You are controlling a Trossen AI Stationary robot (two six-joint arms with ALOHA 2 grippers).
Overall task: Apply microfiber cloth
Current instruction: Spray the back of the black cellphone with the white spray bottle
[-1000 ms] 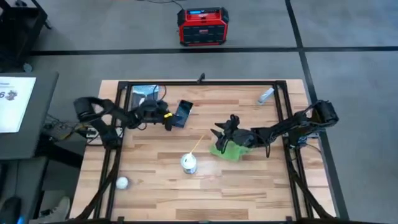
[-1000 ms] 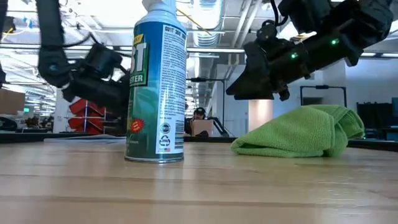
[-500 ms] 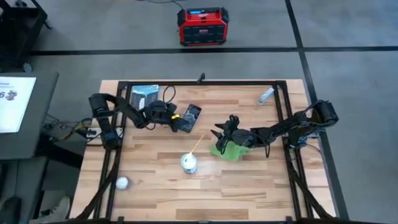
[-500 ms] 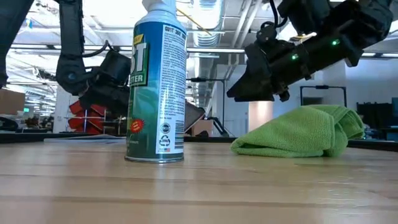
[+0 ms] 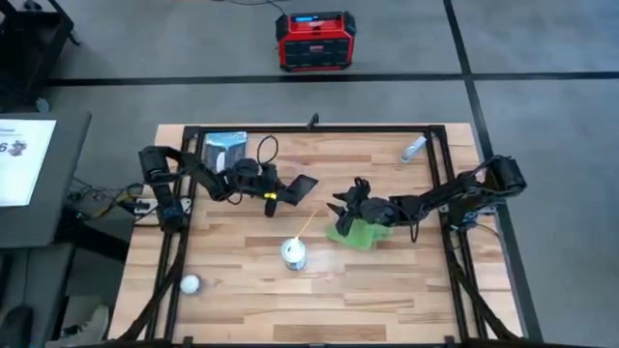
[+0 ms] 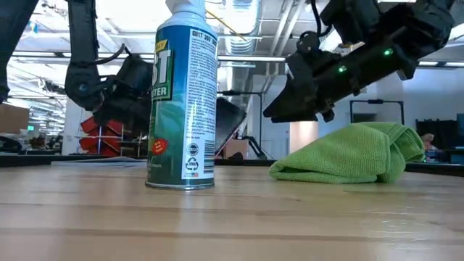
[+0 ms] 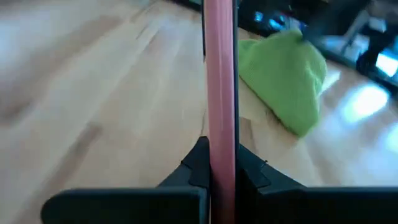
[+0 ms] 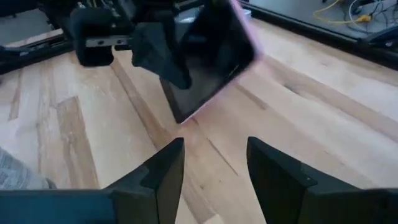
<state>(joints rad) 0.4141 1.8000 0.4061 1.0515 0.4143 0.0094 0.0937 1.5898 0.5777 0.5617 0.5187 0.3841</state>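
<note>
High view, from the left: a white ball (image 5: 190, 283) lies near the front left corner of the wooden bench (image 5: 242, 280). The left end effector (image 5: 274, 198) is clamped on a pink-backed phone (image 5: 294, 188), held off the bench left of centre; the left wrist view shows the phone (image 7: 219, 93) edge-on between the fingers (image 7: 198, 163), with the microfiber cloth (image 7: 283, 78) lying beyond it. A spray can (image 5: 294, 253) stands near the middle, toward the front. To its right the microfiber cloth (image 5: 354, 232) sits bunched on the bench. The right end effector (image 5: 345, 209) hovers just above the cloth's left edge, its fingers (image 8: 163, 174) spread apart and holding nothing; the low view shows a clear gap between it (image 6: 290, 109) and the cloth (image 6: 349, 154). A small grey object (image 5: 413, 149) lies at the far right corner.
</note>
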